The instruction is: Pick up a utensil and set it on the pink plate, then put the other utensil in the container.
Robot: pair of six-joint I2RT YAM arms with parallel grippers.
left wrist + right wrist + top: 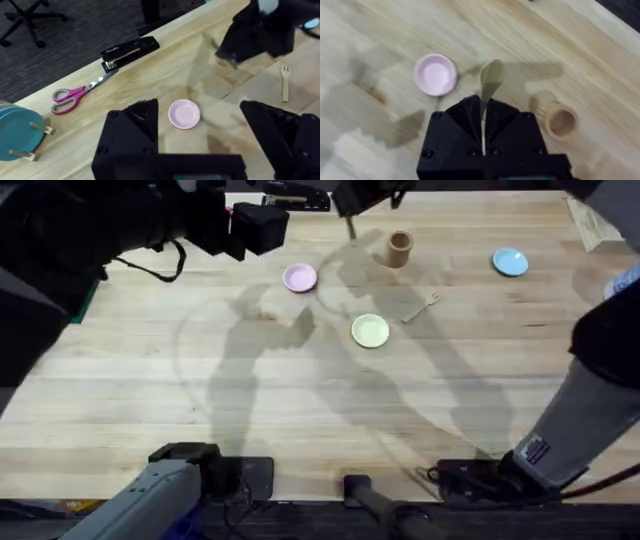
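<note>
My right gripper (482, 112) is shut on the handle of the wooden spoon (491, 77) and holds it in the air; the bowl points away from the fingers. Below it on the table lie the pink plate (436, 74) to one side and the tan container (561, 121) to the other. From overhead, the right gripper (348, 208) hangs at the far middle, between the pink plate (299, 277) and the container (399, 248). The wooden fork (421, 307) lies flat right of centre. My left gripper (200, 107) is open, high above the pink plate (184, 113); the fork (285, 82) lies beyond it.
A yellow plate (370, 330) sits mid-table and a blue plate (510, 262) at the far right. A black stapler (129, 51), pink-handled scissors (75, 95) and a teal disc (17, 131) lie near the table's far left edge.
</note>
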